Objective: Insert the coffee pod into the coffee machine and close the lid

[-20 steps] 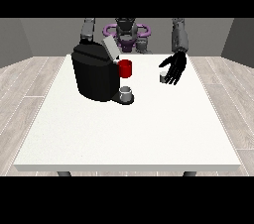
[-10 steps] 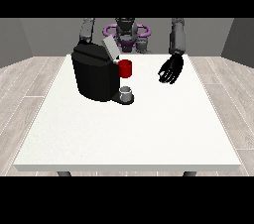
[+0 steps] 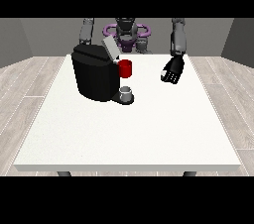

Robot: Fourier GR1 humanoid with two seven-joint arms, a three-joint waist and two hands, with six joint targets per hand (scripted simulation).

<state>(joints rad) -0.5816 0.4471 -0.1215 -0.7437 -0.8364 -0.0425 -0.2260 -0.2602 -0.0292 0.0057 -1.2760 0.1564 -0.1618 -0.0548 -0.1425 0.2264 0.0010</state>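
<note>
Black coffee machine (image 3: 96,77), lid (image 3: 110,48) raised, red front part (image 3: 126,68)

Single front view. The camera stood across the surface (image 3: 129,134) from the robot (image 3: 127,32), raised above it and tilted downward, facing the robot head-on. It was set well back: the whole white top lay in frame, its near edge low in the view, with floor to either side and grey walls behind. The robot appeared small at the top, its sides mirrored. No second view was supplied, so no region was shared between views
</note>
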